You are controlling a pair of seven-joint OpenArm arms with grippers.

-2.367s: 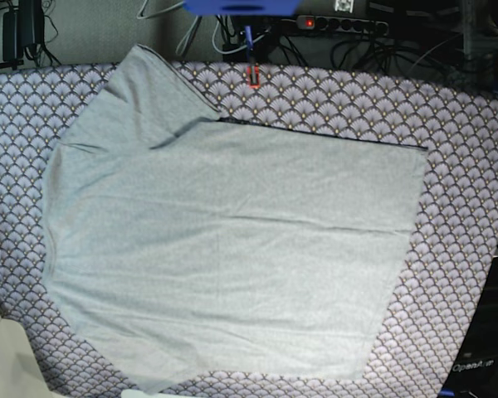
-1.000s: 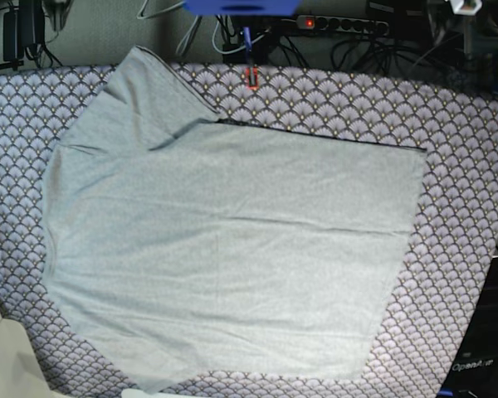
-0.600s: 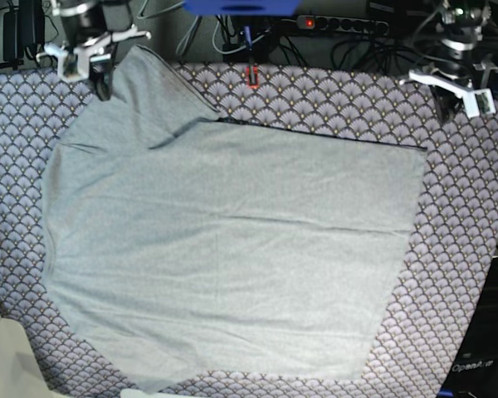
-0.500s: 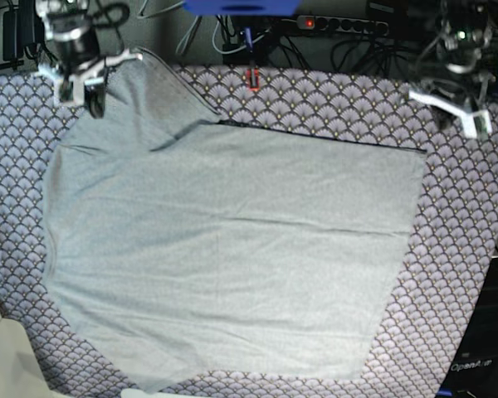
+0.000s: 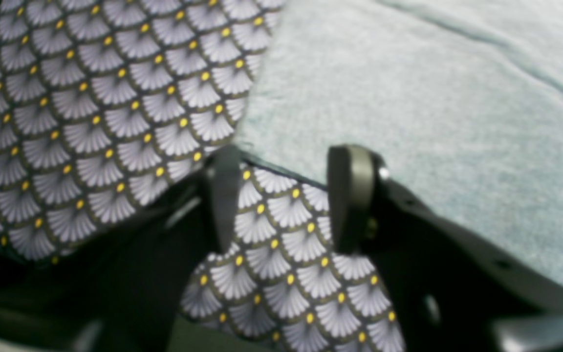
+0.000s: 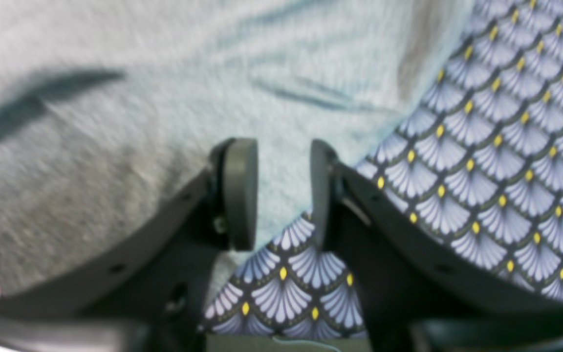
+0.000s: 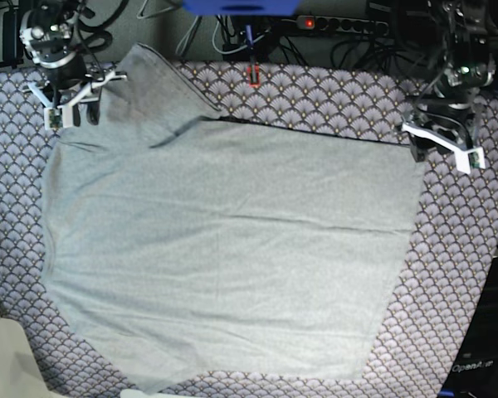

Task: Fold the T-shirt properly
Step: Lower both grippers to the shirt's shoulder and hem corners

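- Left wrist view: the left gripper (image 5: 281,195) points down at the patterned cloth (image 5: 91,122), jaws apart and empty; a corner of the T-shirt (image 5: 408,98) is just beyond its fingertips.
- Right wrist view: the right gripper (image 6: 274,190) is parted a little, holding nothing, over the T-shirt (image 6: 164,98) edge.
- Base view: both arms hang well above the far corners of the T-shirt (image 7: 232,249), which lies flat on the cloth.

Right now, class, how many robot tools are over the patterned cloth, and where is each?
2. The right tool, open, is at the far left, by the sleeve of the plain light grey knit T-shirt. The left tool, open, is at the shirt's far right corner.
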